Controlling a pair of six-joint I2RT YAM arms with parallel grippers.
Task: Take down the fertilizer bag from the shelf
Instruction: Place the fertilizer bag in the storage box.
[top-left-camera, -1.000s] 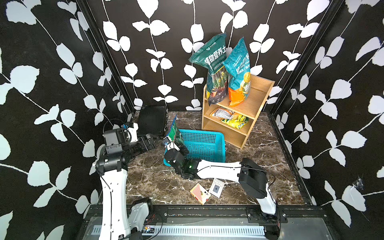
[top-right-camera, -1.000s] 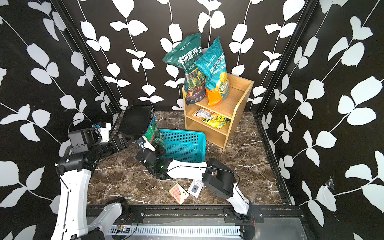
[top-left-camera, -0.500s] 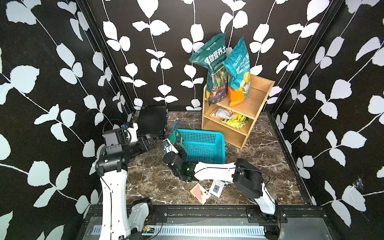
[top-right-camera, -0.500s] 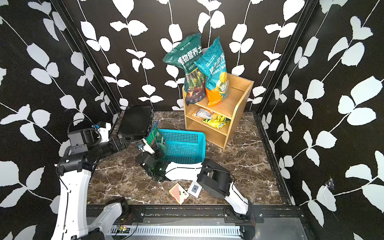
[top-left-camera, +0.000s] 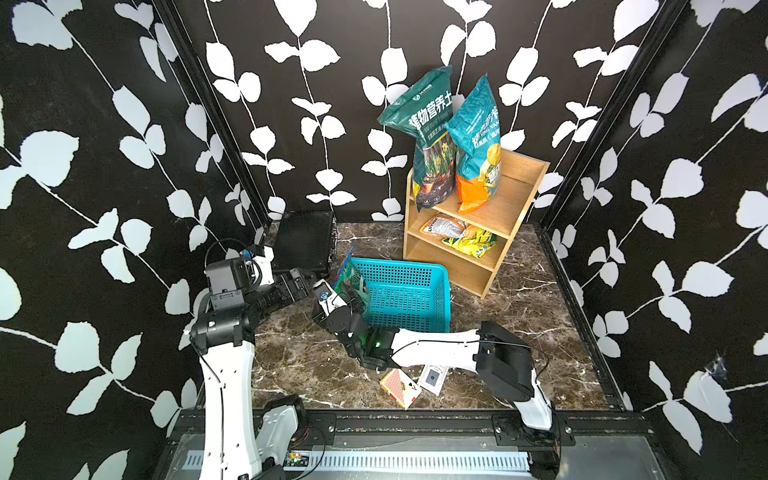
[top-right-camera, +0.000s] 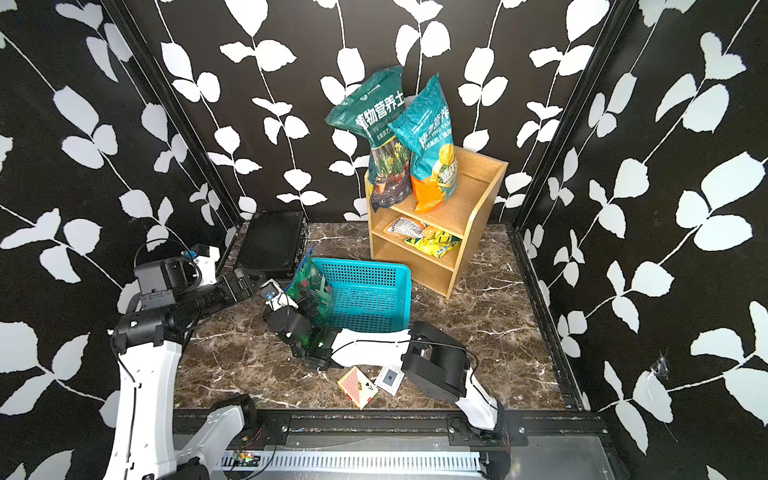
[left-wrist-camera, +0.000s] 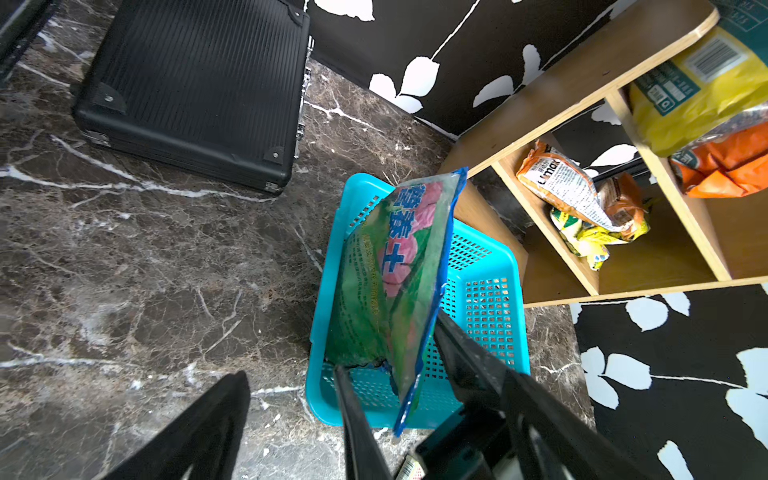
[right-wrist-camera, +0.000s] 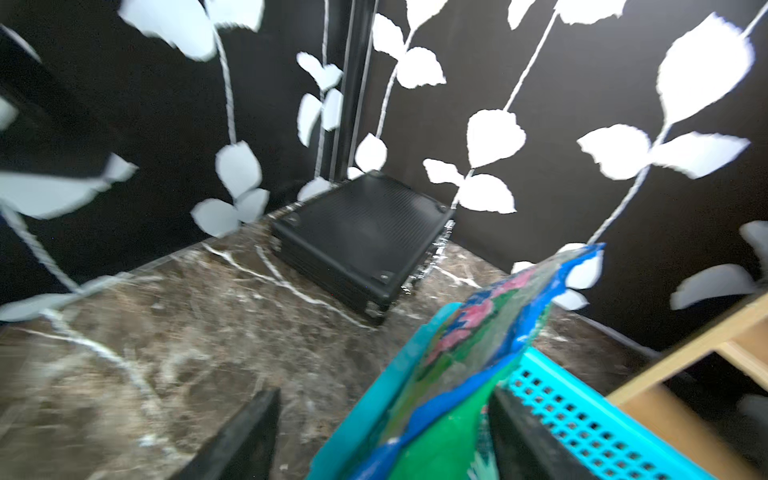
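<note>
Your right tool (top-left-camera: 356, 297) is reaching across the desk (top-left-camera: 291, 357) to the left end of the blue basket (top-left-camera: 399, 262), and its jaws are standing wide apart. In the right wrist view the fertilizer bag (right-wrist-camera: 478, 345) is rising between the two fingers (right-wrist-camera: 249, 440). One finger is well clear of the bag, and that view is too blurred to tell whether the other is touching it.

The bag, green with pink flowers, is standing on edge inside the basket. It is leaning against the left wall, its top poking above the rim.

Your left tool (top-left-camera: 306, 277) is hovering just left of the basket and pointing toward it, jaws apart and gripping nothing.

The shelf (top-left-camera: 507, 199) is sitting at the far right, just behind the basket. Two tall teal bags (top-left-camera: 432, 137) are standing on its top tier, and small packets (top-left-camera: 461, 235) are lying on the middle tier.

A black case (top-left-camera: 305, 243) is lying flat in the far left corner. A card box (top-left-camera: 399, 386) and a white card (top-left-camera: 432, 376) are lying near the desk's near edge, beside your right arm.
</note>
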